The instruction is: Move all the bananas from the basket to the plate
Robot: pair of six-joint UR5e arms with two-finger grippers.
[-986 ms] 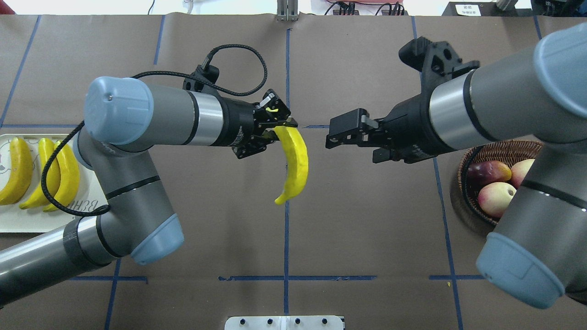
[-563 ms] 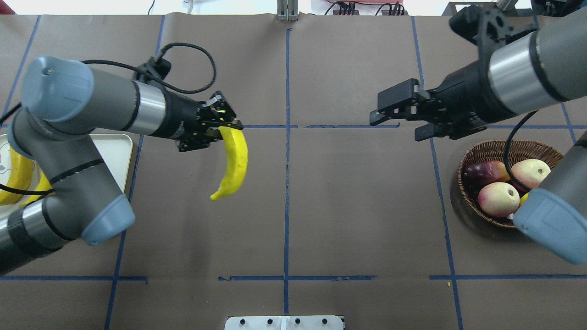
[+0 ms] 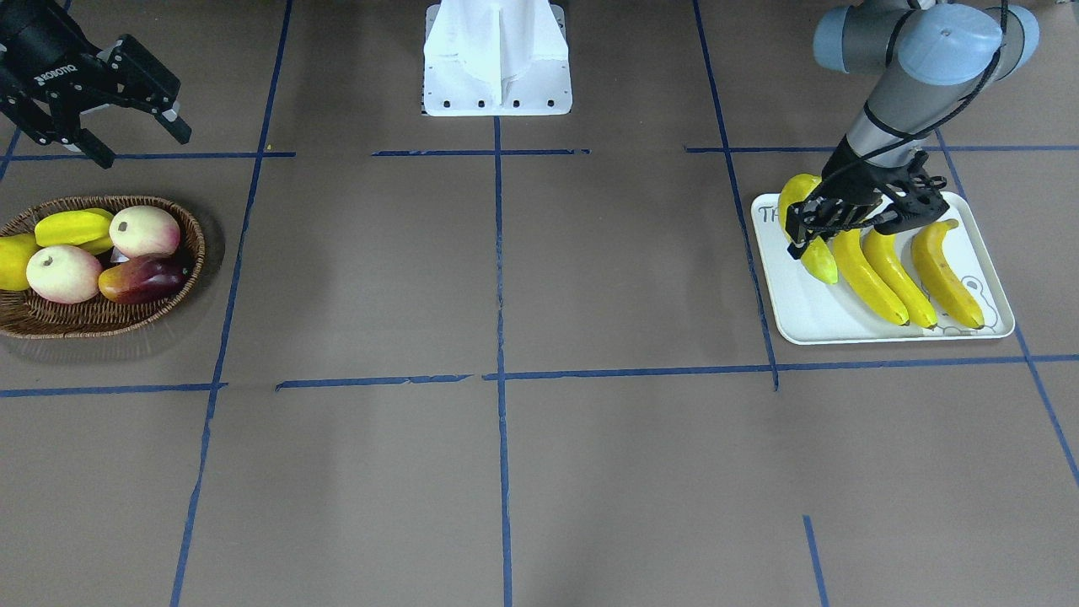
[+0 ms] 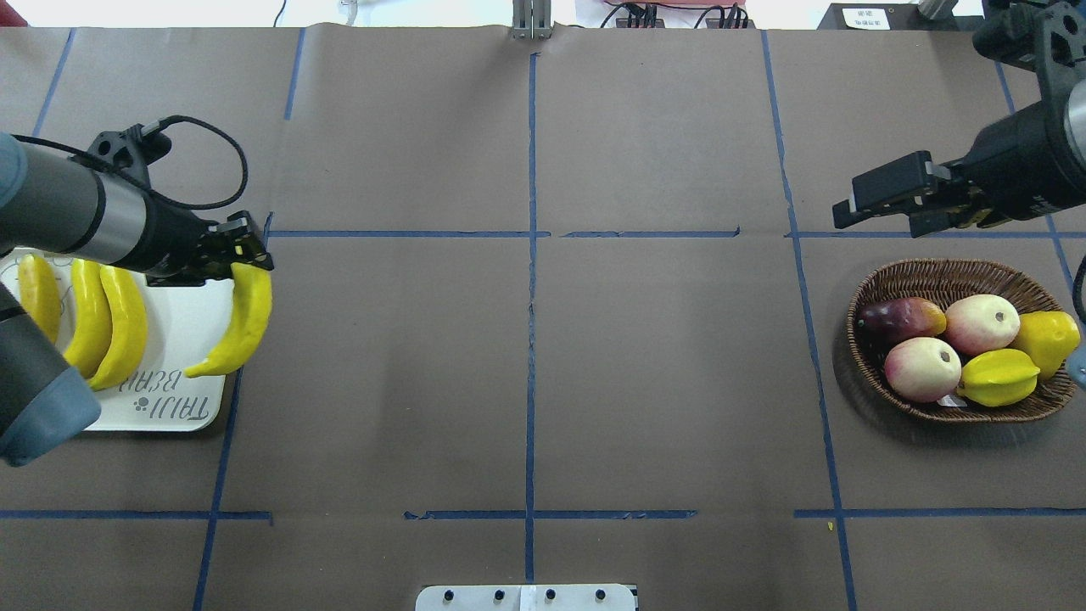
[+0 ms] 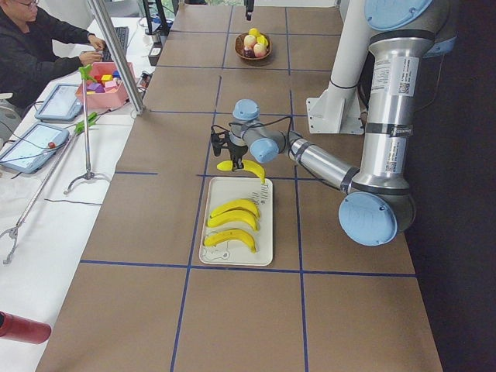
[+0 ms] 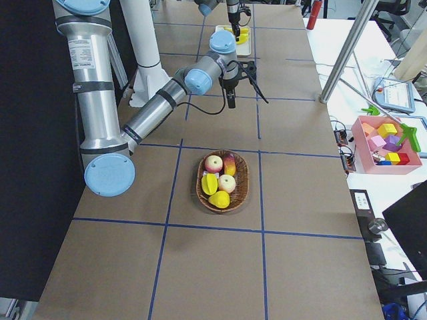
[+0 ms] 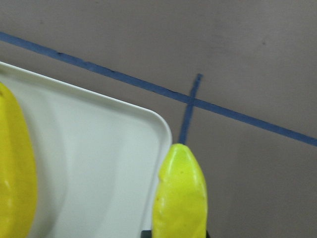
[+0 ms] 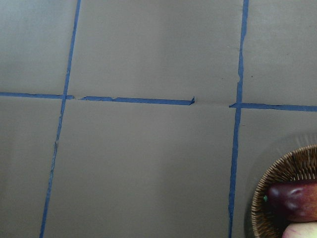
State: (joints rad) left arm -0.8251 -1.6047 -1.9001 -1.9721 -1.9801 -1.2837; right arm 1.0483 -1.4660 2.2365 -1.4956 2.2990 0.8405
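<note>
My left gripper [image 4: 242, 259] is shut on the middle of a yellow banana [image 4: 242, 327], which hangs over the right edge of the white plate [image 4: 182, 331]. The left wrist view has that banana's tip [image 7: 181, 193] above the plate's corner [image 7: 99, 163]. Three more bananas [image 4: 89, 318] lie side by side on the plate [image 3: 809, 312]. My right gripper [image 3: 139, 143] is open and holds nothing, beyond the far side of the wicker basket [image 4: 925, 271]. No banana shows in the basket.
The basket [image 3: 84, 324] holds two peaches [image 4: 922, 369], a dark red fruit [image 4: 899, 318], a starfruit [image 4: 997, 376] and a lemon-like fruit [image 4: 1044, 335]. Blue tape lines cross the brown table. A person sits at a side table [image 5: 46, 46].
My left arm has carried the banana leftward from the table's middle to the plate's edge. My right arm has drawn back to the right, uncovering the basket.
</note>
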